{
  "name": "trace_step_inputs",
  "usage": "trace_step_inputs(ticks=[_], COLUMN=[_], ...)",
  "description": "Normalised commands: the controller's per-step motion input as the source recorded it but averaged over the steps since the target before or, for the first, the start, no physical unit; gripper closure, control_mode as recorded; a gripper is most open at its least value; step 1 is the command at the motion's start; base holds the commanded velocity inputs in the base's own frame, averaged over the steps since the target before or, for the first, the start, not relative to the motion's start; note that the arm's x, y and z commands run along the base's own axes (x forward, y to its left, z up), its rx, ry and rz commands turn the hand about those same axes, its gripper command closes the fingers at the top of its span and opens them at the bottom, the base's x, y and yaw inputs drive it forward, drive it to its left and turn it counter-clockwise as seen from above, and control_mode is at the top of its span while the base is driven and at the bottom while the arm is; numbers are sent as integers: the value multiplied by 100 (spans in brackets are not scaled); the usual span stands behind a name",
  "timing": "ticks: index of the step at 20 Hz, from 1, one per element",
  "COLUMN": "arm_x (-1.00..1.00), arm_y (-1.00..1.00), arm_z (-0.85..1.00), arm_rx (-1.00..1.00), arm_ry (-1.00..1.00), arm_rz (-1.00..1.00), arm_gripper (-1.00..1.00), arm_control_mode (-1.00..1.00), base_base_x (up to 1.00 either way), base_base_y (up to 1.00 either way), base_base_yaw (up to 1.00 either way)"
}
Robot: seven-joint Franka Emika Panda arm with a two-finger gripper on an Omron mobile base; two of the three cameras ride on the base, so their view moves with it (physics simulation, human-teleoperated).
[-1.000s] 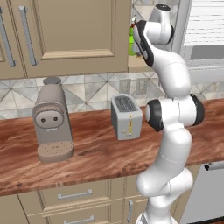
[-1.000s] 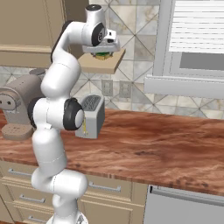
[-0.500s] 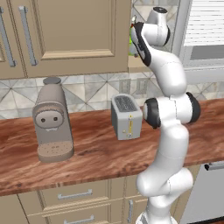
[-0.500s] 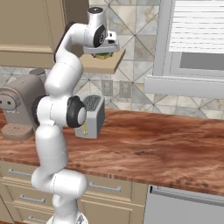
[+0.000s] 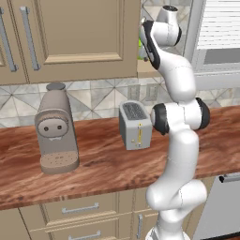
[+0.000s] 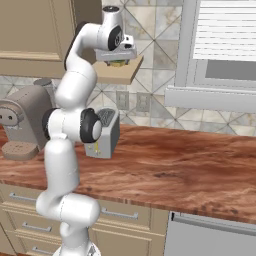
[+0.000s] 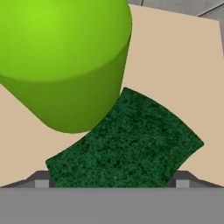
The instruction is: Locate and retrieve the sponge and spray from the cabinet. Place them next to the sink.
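**Sponge between the fingers on the side shelf**

Left base view first: arm reaches up from the counter (image 5: 93,164) to the small shelf (image 5: 146,72) beside the cabinet (image 5: 75,37); its wrist hides most of what stands there, though a sliver of the green spray (image 5: 140,45) shows at the shelf's inner edge; coffee machine (image 5: 55,129) and toaster (image 5: 135,124) sit on the counter below, well apart from the shelf.

Right base view: gripper (image 6: 118,59) hangs directly over the shelf (image 6: 117,72), pointing down; a dark green scrap of the sponge (image 6: 118,63) shows just under it, lying on the shelf board; the shelf holds the sponge and the bottle and nothing else I can make out; the sink is outside this picture.

Hand view: sponge (image 7: 124,142) lies flat on the shelf (image 7: 175,65), straight below the hand, its long axis running diagonally from lower left near the hand to upper right away from it; spray (image 7: 65,61) stands just behind it, its base touching or nearly touching the sponge's far corner; jaws stand wide, one tip on each side of the sponge's near part, and whether they already touch it I cannot tell; nothing is lifted yet.

Judgement: the grasp turns on the fingers closing obliquely across the sponge without nudging the bottle.
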Motion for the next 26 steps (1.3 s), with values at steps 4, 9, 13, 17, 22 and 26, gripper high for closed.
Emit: trace_step_inputs(ticks=[4, 9, 13, 17, 22, 26], arm_x=[0, -6, -30, -45, -85, -100], arm_y=[0, -19, -33, -22, -13, -18], arm_z=[-2, 12, 44, 27, 1, 0], arm_rx=[0, 1, 5, 2, 0, 0], arm_ry=[0, 0, -6, -2, 0, -1], arm_rz=[0, 0, 0, 0, 0, 0], arm_gripper=[100, 100, 100, 100, 100, 100], arm_control_mode=[-100, -100, -100, -100, -100, -100], base_base_x=[0, 0, 0, 0, 0, 0], base_base_y=[0, 0, 0, 0, 0, 0], base_base_yaw=[0, 0, 0, 0, 0, 0])
